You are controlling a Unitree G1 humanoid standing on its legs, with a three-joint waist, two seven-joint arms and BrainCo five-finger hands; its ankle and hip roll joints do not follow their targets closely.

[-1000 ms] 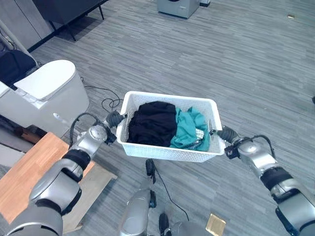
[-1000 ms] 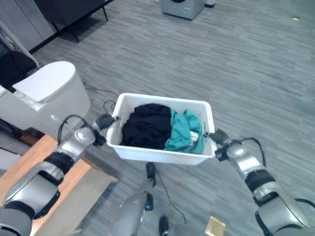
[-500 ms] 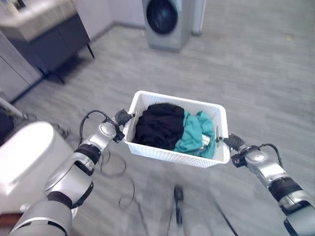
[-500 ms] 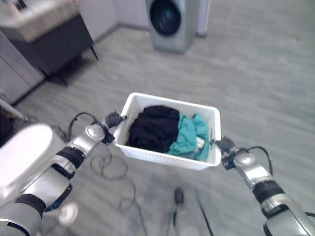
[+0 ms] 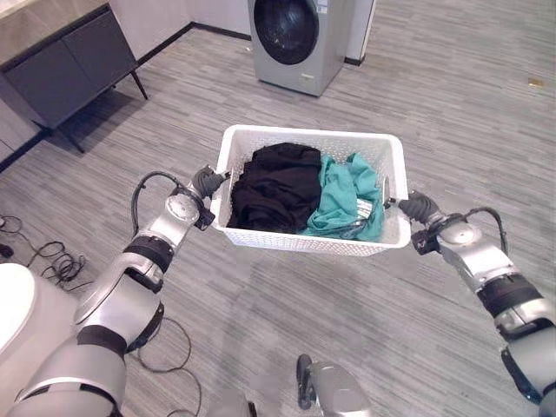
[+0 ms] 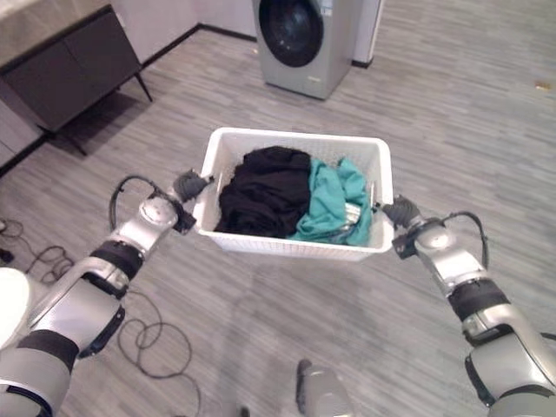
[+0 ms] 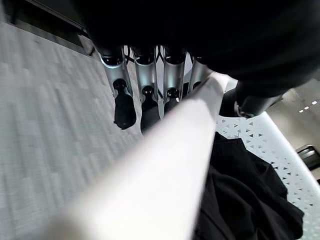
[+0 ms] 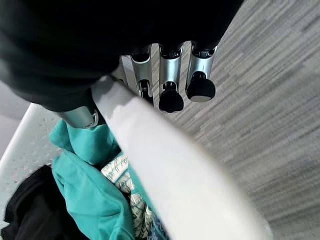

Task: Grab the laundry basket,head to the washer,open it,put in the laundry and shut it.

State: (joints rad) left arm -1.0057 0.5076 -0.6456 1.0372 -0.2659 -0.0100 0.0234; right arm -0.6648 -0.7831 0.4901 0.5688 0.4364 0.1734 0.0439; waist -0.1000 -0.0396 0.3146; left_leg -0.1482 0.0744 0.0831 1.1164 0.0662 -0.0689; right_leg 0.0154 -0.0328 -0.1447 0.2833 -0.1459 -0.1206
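Fingers (image 7: pixel 145 95) of the left hand (image 5: pixel 207 181) hang curled under the outside of the white laundry basket's (image 5: pixel 306 245) left rim, thumb on the inner side, so the rim is pinched between them. Right hand (image 5: pixel 417 207) mirrors this on the right rim: fingers (image 8: pixel 171 95) down the outer face, thumb inside against the wall.

Basket sits mid-frame, carried off the floor between the two hands, roughly level. Contents: black clothing (image 5: pixel 274 187) heaped on the left side, teal clothing (image 5: pixel 345 198) on the right with a patterned piece tucked beside it (near the right wall).

Washer (image 5: pixel 300 39) stands at top centre of the frame, dark round door facing the camera, well apart from the basket's far rim. Open grey plank floor (image 5: pixel 469 104) lies between them and across the right of the frame. Dark cabinet (image 5: pixel 65 74) on legs occupies the upper left.

Both arms reach forward, elbows bent outward, wrists turned in toward the basket.
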